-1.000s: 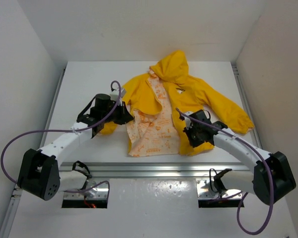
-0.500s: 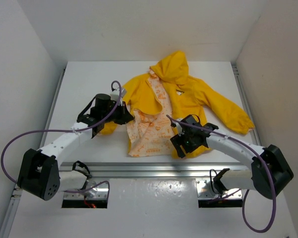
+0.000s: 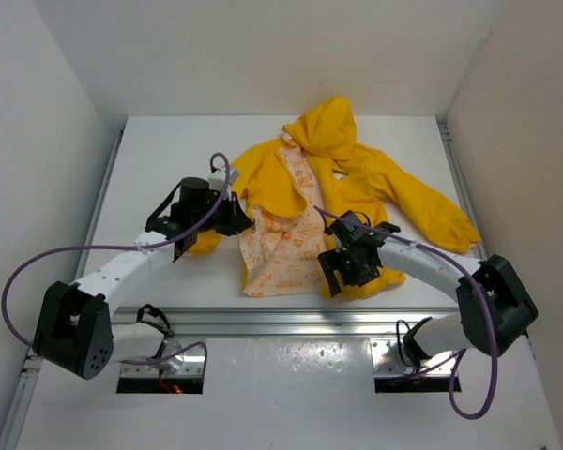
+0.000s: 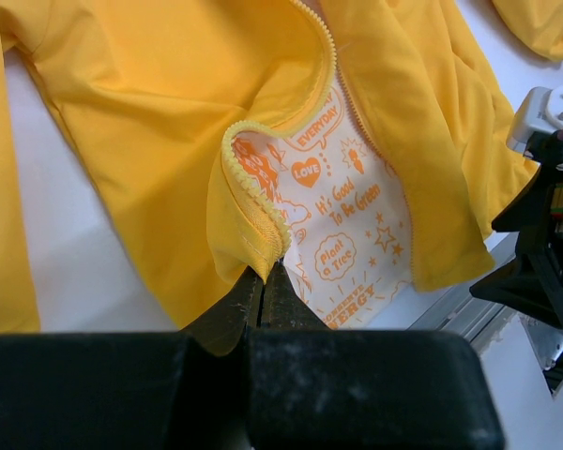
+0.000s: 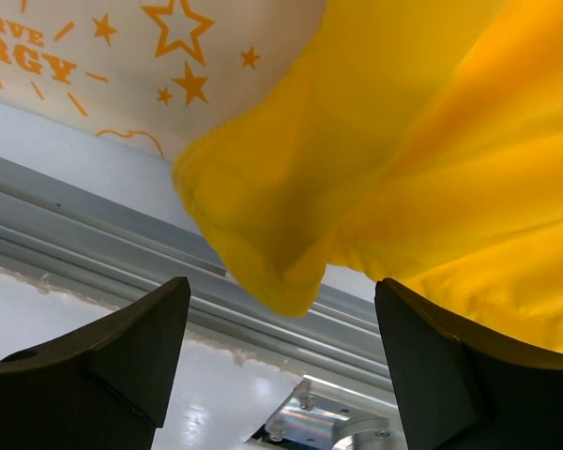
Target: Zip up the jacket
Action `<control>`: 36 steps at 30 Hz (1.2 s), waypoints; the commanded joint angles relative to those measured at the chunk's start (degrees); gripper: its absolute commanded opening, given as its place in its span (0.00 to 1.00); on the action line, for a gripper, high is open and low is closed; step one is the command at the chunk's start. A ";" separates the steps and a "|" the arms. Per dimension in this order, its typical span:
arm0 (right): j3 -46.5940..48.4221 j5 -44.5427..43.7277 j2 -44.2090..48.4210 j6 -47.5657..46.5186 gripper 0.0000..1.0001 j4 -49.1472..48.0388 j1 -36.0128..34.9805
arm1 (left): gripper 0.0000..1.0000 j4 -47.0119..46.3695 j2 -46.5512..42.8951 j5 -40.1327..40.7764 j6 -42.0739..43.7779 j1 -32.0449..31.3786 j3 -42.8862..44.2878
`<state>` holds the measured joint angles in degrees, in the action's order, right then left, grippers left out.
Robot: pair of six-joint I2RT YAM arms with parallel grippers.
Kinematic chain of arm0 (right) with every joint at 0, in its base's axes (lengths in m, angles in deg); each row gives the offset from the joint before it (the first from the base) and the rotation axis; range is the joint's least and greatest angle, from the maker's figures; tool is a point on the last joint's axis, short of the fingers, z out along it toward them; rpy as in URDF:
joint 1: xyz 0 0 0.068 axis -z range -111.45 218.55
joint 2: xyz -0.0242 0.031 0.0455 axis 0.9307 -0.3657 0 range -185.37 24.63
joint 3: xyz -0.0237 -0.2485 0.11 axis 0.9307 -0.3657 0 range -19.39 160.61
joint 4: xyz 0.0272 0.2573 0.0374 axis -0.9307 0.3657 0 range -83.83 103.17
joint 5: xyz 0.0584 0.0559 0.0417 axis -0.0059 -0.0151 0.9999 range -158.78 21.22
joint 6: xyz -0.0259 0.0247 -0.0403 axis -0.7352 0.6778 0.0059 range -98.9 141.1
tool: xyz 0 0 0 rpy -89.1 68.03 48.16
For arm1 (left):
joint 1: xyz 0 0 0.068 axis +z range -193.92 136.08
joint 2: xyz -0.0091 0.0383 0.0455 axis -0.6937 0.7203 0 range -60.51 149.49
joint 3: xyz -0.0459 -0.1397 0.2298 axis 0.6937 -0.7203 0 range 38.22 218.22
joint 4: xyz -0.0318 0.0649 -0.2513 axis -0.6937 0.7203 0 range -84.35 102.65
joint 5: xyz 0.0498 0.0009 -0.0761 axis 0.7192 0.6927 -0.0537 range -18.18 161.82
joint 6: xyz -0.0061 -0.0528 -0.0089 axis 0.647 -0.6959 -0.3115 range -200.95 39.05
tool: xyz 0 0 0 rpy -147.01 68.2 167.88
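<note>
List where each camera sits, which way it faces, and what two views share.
Top external: above and behind the arm bases, looking down at the bright yellow thin-fabric hooded jacket on the white table; both arms, left gripper and right gripper show.
Left wrist: on the left arm, facing along its shut fingers pinching the jacket's zipper edge.
Right wrist: low, facing the jacket's bottom corner over the metal rail, between its open fingers.
Shared: top and left wrist both show the orange-printed white lining.
</note>
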<state>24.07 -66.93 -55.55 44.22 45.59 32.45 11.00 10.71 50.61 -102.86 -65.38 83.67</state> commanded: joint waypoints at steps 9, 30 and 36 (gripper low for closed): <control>4.00 2.29 -4.36 7.65 0.76 0.92 -0.11 | 0.00 -2.80 -2.31 -0.06 -1.29 -0.43 -1.51; 10.41 1.32 -13.85 9.67 0.65 3.56 -2.66 | 0.00 -3.94 -1.26 -1.29 -2.35 0.10 -2.03; 11.03 -0.09 -16.23 10.11 0.62 4.26 -2.66 | 0.00 -3.94 -1.26 -1.82 -2.35 0.10 -2.56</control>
<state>32.99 -65.75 -70.85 53.13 48.69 30.05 9.07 10.25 49.60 -104.52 -65.36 81.83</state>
